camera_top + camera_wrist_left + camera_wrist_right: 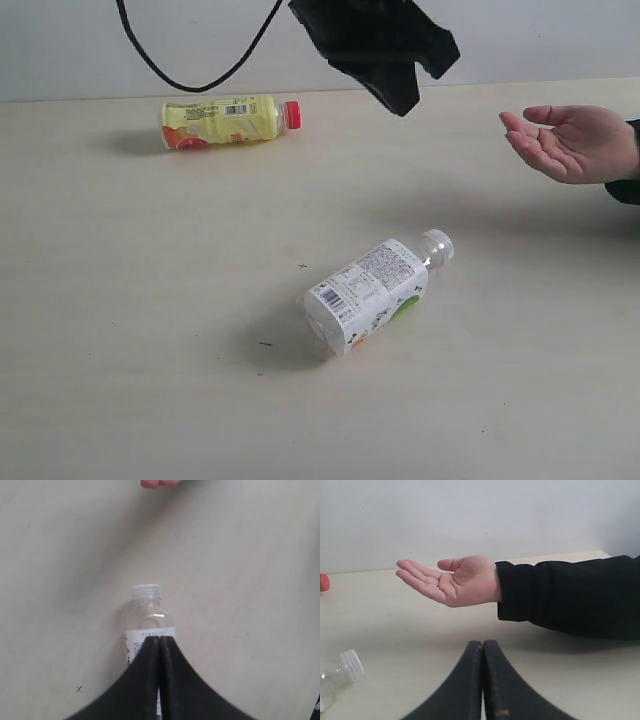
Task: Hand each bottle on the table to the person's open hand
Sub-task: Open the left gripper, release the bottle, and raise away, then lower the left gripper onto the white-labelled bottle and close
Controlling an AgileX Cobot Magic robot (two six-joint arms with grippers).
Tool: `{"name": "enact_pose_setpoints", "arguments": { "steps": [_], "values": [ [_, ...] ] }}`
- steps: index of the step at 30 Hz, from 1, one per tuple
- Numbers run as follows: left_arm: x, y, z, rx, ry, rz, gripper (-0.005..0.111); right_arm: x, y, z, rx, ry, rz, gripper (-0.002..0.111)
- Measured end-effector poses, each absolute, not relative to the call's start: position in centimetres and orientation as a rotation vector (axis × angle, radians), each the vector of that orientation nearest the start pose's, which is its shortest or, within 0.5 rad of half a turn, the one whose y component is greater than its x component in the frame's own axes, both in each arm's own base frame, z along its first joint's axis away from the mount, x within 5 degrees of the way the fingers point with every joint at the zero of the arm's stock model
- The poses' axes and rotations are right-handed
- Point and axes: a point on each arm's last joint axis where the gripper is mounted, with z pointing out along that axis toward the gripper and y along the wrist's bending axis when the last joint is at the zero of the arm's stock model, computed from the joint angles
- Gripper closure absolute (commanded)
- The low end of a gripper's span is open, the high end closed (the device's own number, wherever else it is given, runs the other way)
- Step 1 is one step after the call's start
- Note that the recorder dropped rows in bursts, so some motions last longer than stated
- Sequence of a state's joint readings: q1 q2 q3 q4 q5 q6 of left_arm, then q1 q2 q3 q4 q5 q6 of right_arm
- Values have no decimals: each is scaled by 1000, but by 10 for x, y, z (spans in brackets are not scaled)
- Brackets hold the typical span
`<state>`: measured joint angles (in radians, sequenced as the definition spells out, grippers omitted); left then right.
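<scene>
Bottle with yellow label [225, 121] shows whole only in exterior view.

Bottle [230, 120] lies far L on table [120, 300], 2nd bottle [375, 290] ctr-front, open hand [565, 140] at R.

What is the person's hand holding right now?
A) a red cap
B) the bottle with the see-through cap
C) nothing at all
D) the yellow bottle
C: the hand is open, palm up and empty, while the yellow bottle and the clear-capped bottle both lie on the table.
</scene>
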<state>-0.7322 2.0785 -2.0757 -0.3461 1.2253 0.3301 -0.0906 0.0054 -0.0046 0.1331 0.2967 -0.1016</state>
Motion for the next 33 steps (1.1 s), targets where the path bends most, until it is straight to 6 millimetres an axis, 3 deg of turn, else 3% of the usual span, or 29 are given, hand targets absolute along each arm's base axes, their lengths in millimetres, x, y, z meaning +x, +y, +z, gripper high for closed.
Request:
{"name": "enact_pose_setpoints", "arguments": {
  "steps": [8, 10, 12, 15, 18, 20, 33],
  "values": [
    [315, -323, 280, 1383, 2501, -543, 106, 55, -1, 188, 75, 1777, -12, 108],
    [311, -324, 273, 1400, 2523, -540, 102, 55, -1, 188, 75, 1777, -12, 108],
    [307, -325, 265, 1429, 2539, -534, 91, 55, -1, 188, 75, 1777, -12, 108],
    [300, -327, 255, 1474, 2556, -527, 66, 55, -1, 188, 75, 1777, -12, 108],
    [293, -328, 245, 1507, 2575, -520, 28, 55, -1, 188, 75, 1777, -12, 108],
    [293, -328, 239, 1498, 2577, -517, 11, 55, -1, 188, 75, 1777, -12, 108],
    [296, -329, 210, 1423, 2518, -450, 8, 55, -1, 188, 75, 1777, -12, 108]
  ]
}}
